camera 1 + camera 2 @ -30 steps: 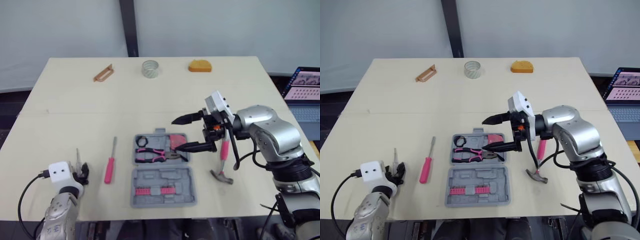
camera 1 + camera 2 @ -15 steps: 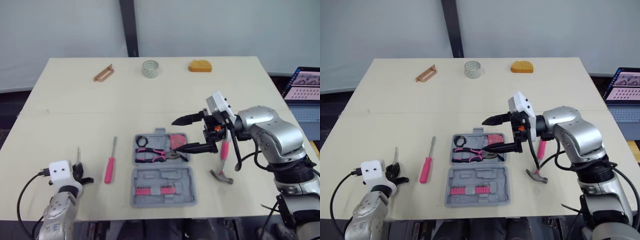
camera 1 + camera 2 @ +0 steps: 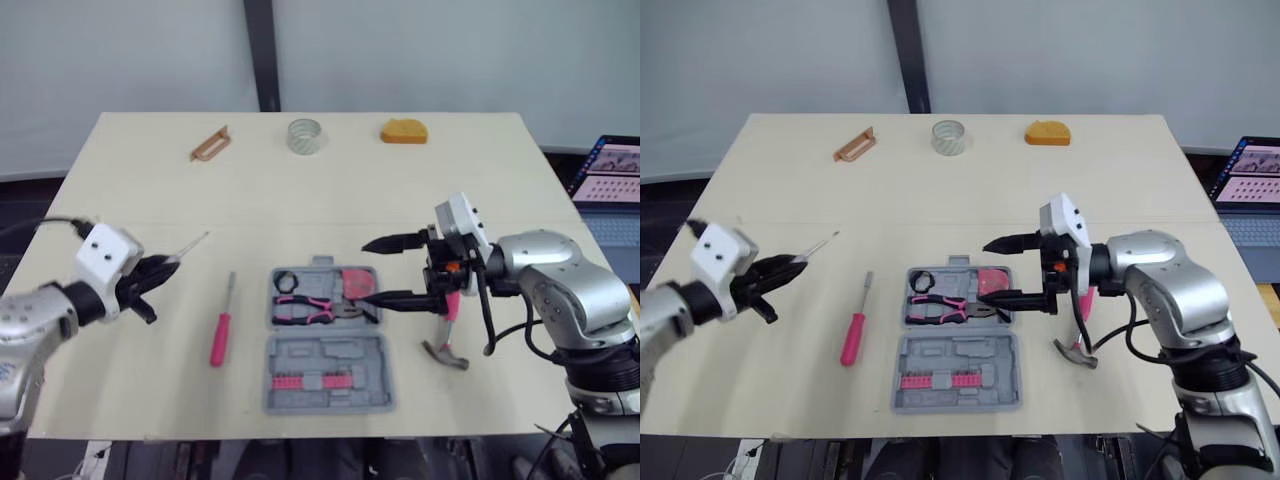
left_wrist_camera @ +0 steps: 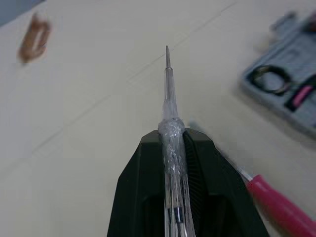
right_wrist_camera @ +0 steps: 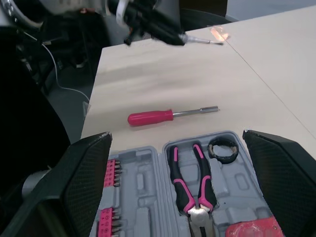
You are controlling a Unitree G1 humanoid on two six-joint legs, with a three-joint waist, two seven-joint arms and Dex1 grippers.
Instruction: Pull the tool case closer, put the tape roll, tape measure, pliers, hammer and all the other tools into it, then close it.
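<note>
I see the grey tool case lying open near the worktop's front edge. Pink-handled pliers and a black ring sit in its far half, pink bits in its near half. The hammer lies just right of it, a pink screwdriver just left. The left tool clamps a clear-handled screwdriver. A clear round thing and what I take for a slice of bread sit at the far edge.

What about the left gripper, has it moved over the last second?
Yes. The left gripper, shut on a clear screwdriver, has moved away from the table's near edge, from beside the pink screwdriver's handle to beside its shaft.
</note>
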